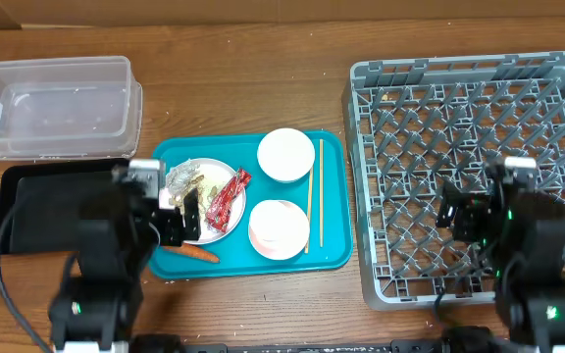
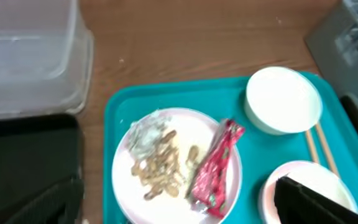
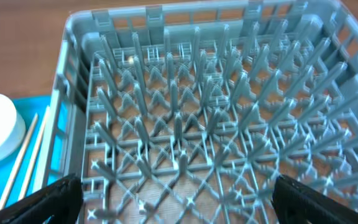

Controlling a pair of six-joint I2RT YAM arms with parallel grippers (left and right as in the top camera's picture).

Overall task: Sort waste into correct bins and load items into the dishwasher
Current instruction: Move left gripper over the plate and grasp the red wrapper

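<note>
On the teal tray, a white plate (image 1: 222, 224) holds crumpled foil (image 2: 145, 134), peanut shells (image 2: 160, 165) and a red wrapper (image 2: 215, 168). An orange carrot (image 1: 196, 253) lies just in front of the plate. Two white bowls (image 1: 285, 154) (image 1: 279, 228) sit to its right, with wooden chopsticks (image 1: 314, 191) beside them. My left gripper (image 1: 177, 218) hovers open above the plate's left edge, holding nothing. My right gripper (image 1: 464, 218) hangs open and empty over the grey dish rack (image 1: 459, 127). The clear tub (image 1: 52, 106) and black tray (image 1: 37, 196) lie at the left.
The teal tray (image 1: 333, 250) sits between the black tray and the rack. The rack's upright pegs (image 3: 185, 124) fill the right wrist view, and its left wall stands close to the chopsticks (image 3: 23, 162). Bare wood runs along the back of the table.
</note>
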